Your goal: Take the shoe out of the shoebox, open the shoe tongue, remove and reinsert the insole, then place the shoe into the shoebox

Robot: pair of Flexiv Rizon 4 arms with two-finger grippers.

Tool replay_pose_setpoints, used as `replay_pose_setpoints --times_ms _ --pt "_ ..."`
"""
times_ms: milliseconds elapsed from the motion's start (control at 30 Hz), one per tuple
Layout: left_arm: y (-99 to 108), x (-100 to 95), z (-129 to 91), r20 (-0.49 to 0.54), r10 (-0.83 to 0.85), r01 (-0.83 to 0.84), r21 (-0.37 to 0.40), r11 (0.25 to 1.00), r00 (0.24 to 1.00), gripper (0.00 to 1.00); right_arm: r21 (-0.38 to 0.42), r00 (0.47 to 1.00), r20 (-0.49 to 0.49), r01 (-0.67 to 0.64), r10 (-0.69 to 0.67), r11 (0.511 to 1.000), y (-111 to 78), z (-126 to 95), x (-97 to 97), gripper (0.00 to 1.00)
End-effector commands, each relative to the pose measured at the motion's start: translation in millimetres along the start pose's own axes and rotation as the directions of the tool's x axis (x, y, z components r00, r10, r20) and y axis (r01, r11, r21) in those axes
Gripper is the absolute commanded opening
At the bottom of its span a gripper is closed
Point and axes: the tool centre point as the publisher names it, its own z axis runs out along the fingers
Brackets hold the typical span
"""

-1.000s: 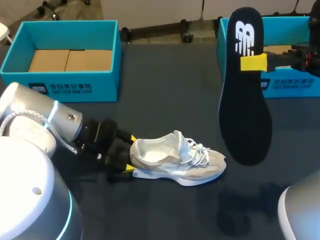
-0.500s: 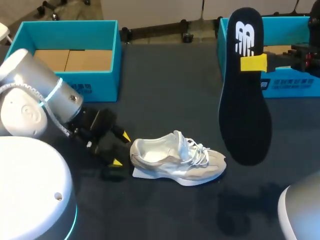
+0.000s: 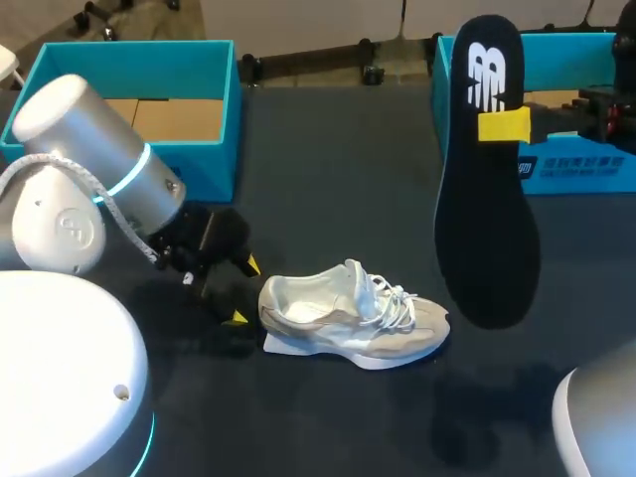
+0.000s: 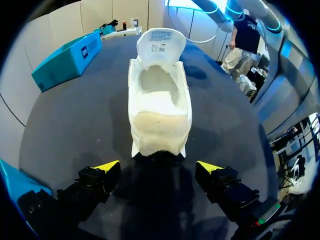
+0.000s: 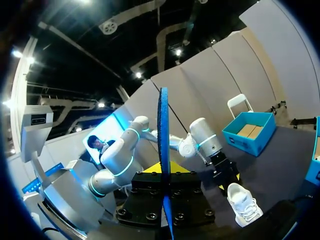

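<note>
A white sneaker lies on its sole on the dark table, toe to the right. In the left wrist view its heel is just ahead of my left gripper, whose yellow tips stand wide open and apart from the shoe. In the head view that gripper sits at the shoe's heel end. My right gripper is shut on a black insole, held upright above the table to the right of the shoe. The right wrist view shows the insole edge-on between the fingers, with the sneaker below.
One open teal shoebox stands at the back left, behind my left arm. A second teal shoebox stands at the back right, partly behind the insole. Bare dark table lies in front of the shoe.
My left gripper has drawn back a little from the shoe's heel, and the left arm's elbow has swung up and rightward. Shoe, insole and right arm have not moved.
</note>
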Motion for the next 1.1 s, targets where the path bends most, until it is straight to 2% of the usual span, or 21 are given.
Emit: replay_pose_setpoints --times_ms 33,200,367,733,867,1100 --pt "-12.3 9.0 -2.5 -0.013 0.024 -0.025 -0.172 0.985 1.000 1.00 0.008 1.000 -0.002 -0.002 0.002 1.000 3.4 2.6 -2.8 0.00" --pt "-16.1 10.2 3.7 -0.038 0.033 -0.042 -0.252 0.967 0.999 1.00 0.008 1.000 -0.002 -0.002 0.002 1.000 3.4 2.6 -2.8 0.00" --pt "-18.4 13.4 9.3 -0.008 0.061 -0.060 -0.325 0.944 0.998 1.00 0.008 1.000 -0.002 -0.002 0.002 1.000 3.4 2.6 -2.8 0.00" --pt "-20.7 14.4 18.1 0.013 0.053 -0.046 -0.339 0.940 0.998 1.00 0.008 1.000 -0.002 -0.002 0.002 1.000 3.4 2.6 -2.8 0.00" --pt "-20.8 13.5 13.3 0.034 0.046 -0.031 -0.350 0.936 0.998 1.00 0.008 1.000 -0.002 -0.002 0.002 1.000 3.4 2.6 -2.8 0.00" --pt "-37.6 9.4 -12.5 0.052 0.054 -0.034 -0.330 0.943 0.997 1.00 0.008 1.000 -0.002 -0.002 0.002 1.000 3.4 2.6 -2.8 0.00"
